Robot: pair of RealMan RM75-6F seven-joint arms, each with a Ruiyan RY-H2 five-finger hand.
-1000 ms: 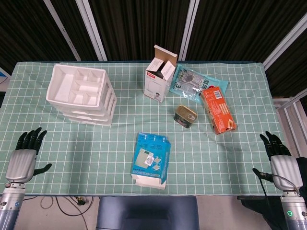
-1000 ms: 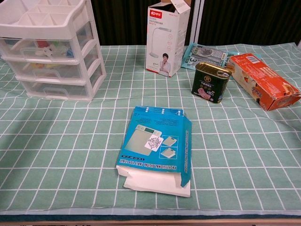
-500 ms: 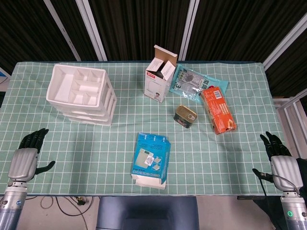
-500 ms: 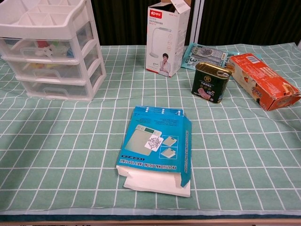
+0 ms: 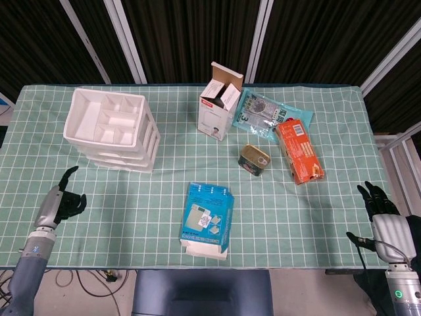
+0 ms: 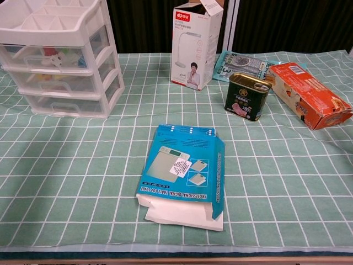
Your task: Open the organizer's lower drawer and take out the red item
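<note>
The organizer (image 5: 113,137) stood near the far left corner of the table (image 5: 316,217), all of its drawers pushed in. The lower drawer (image 6: 65,104) sat flush with the frame, its handle a shallow bar at the middle of the clear front. The red item could not be made out through the plastic; the coloured bits that showed lay in the upper drawers.

The left hand (image 5: 60,203) hovered over the near left part of the table, short of the organizer and well apart from it, holding nothing, one finger pointing forward and the rest loosely bent. The right hand (image 5: 384,217) hung over the near right corner, empty, fingers apart.

The step in hand looked like the reach to the drawer, so the task had barely begun. To do it well, the left hand would want to come in low, close to the cloth, since the handle sits just above the table. Fingertips should hook under the bar at its middle, not at one end, so the drawer slides straight and does not jam. The organizer looked light, so a slow, level pull toward the near edge would suit; a quick tug might drag the whole unit along. The blue box (image 5: 208,219) lay clear of the path.
</note>
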